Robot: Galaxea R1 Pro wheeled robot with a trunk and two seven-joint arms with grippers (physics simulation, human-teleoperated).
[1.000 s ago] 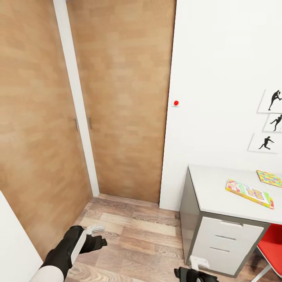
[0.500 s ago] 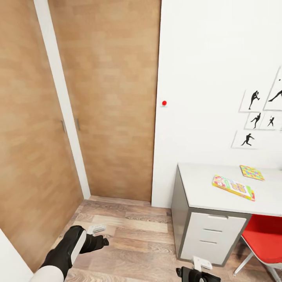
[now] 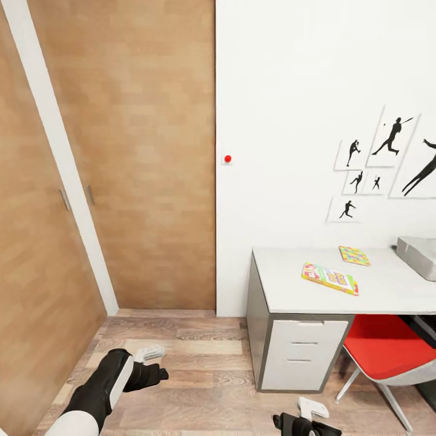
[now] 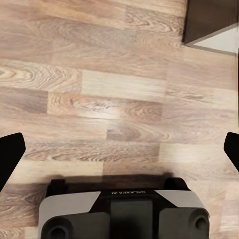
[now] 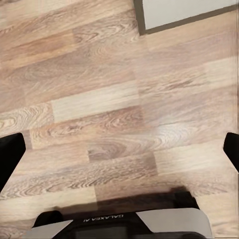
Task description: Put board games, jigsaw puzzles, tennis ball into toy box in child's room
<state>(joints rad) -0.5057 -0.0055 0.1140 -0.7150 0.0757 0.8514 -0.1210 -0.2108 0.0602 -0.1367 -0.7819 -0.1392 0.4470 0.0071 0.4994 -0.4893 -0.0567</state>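
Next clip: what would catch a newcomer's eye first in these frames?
Probably the red chair tucked under the white-topped table at the right of the head view, and the small red dot on the white wall. On the table lie a colourful board game near its front and a jigsaw puzzle behind it, with the grey toy box at the right edge. Large brown wooden doors stand at the left.

The pale table (image 3: 387, 290) carries a board game (image 3: 330, 278), a jigsaw puzzle (image 3: 354, 255) and the grey toy box (image 3: 419, 255).

red chair (image 3: 387, 350), multicoloured jigsaw puzzle (image 3: 354, 255)
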